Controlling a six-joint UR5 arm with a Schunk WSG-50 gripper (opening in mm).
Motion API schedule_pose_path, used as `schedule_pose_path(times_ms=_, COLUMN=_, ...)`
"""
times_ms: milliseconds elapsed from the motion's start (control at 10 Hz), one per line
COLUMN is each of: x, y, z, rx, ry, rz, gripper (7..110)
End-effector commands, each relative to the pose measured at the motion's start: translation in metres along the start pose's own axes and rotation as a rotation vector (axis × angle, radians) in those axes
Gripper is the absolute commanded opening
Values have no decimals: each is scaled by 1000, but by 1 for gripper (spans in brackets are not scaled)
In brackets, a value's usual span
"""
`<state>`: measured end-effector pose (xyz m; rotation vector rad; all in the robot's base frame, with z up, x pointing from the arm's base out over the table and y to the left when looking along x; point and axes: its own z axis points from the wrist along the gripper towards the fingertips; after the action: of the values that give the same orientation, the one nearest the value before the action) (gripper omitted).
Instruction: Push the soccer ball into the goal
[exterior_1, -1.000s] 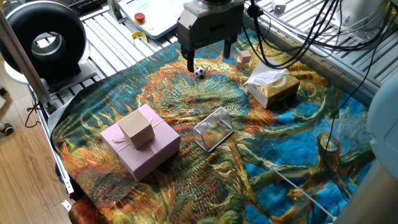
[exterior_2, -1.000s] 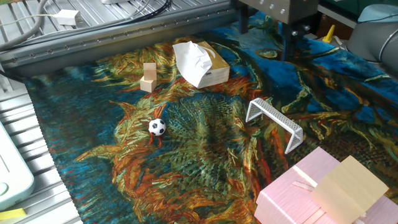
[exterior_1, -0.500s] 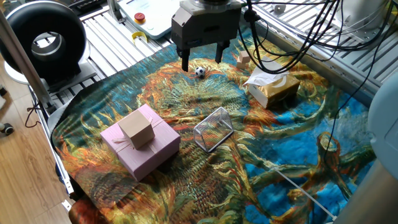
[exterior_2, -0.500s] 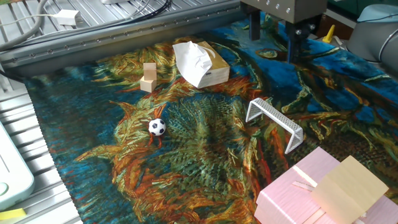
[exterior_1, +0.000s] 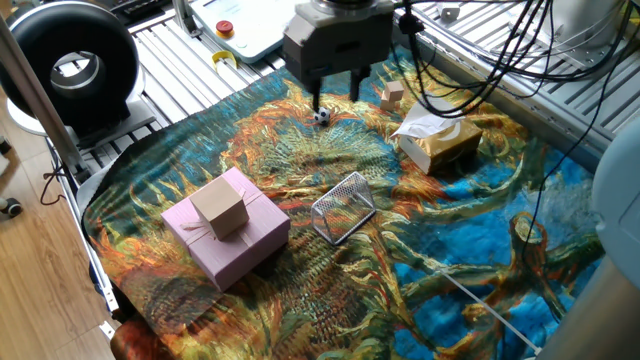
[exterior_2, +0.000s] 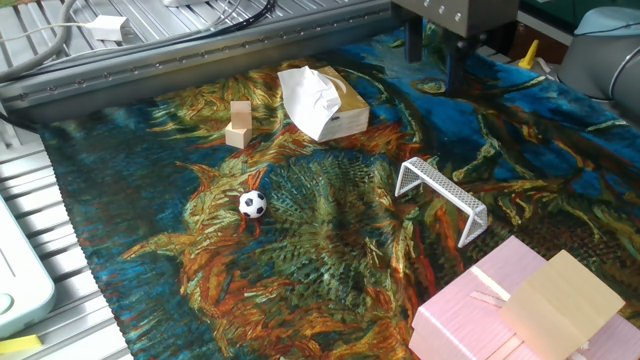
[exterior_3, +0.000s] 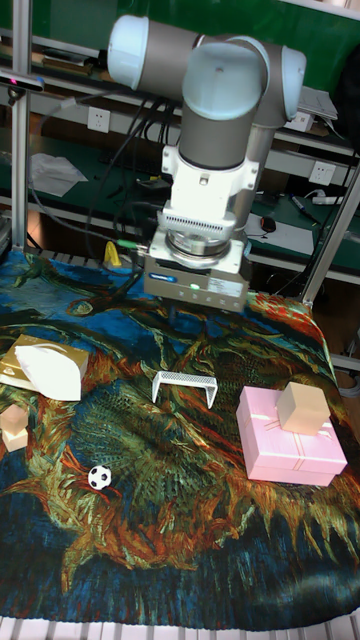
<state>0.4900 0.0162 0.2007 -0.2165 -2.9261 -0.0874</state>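
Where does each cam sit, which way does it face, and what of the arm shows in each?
One fixed view: high, over the pink box's side, facing the soccer ball; pincer at top.
The other fixed view: high, looking down on the table, facing the goal; pincer body and finger bases at top edge.
Tall fixed view: in front, facing the arm's base; whole arm above the goal, fingers faintly visible.
All three share ball, goal, pink box.
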Motion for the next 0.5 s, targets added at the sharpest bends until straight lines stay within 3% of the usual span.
schedule_pose_path(times_ms=0, x=28, y=-52, z=-3, rx=184, ry=121, rz=-139, gripper=7)
schedule_pose_path(times_ms=100, x=24, y=-50, z=-2, rx=175, ry=94, rz=-44, gripper=7)
schedule_pose_path(times_ms=200, x=20, y=-39, z=-3, rx=129, ry=68, rz=-8, gripper=7)
schedule_pose_path(times_ms=400, x=26, y=-28, z=-2, rx=98, ry=95, rz=97, gripper=7)
